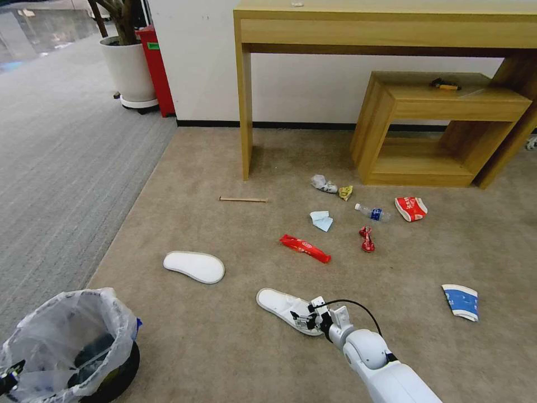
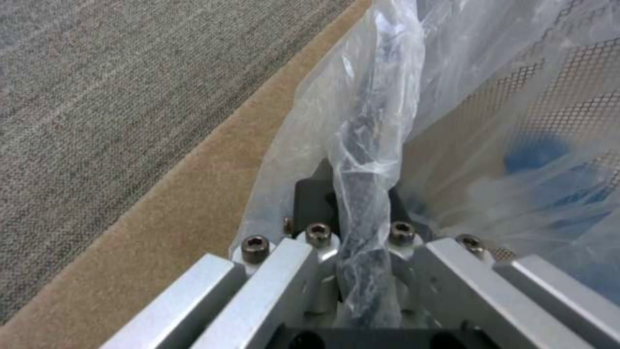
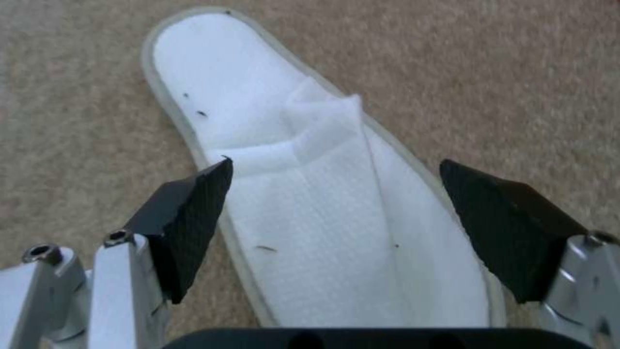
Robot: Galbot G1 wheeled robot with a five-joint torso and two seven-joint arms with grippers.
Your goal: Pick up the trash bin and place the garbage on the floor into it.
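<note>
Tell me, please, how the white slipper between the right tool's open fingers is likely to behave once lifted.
The slipper looks thin and fabric-like, so it will probably flop and droop from the right tool. It seems light for its size. Its textured cloth likely grips well rather than slipping.

The right gripper (image 1: 305,321) covers the near end of the slipper (image 1: 282,307) beneath it. The left gripper (image 1: 10,378) is cut off at the head view's edge. Dark contents inside the bin (image 1: 106,375) beside it stay indistinct through the bag (image 1: 67,330).

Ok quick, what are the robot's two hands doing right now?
Left gripper: shut on the trash bin rim.
Right gripper: open, over a white slipper, holding nothing.
</note>
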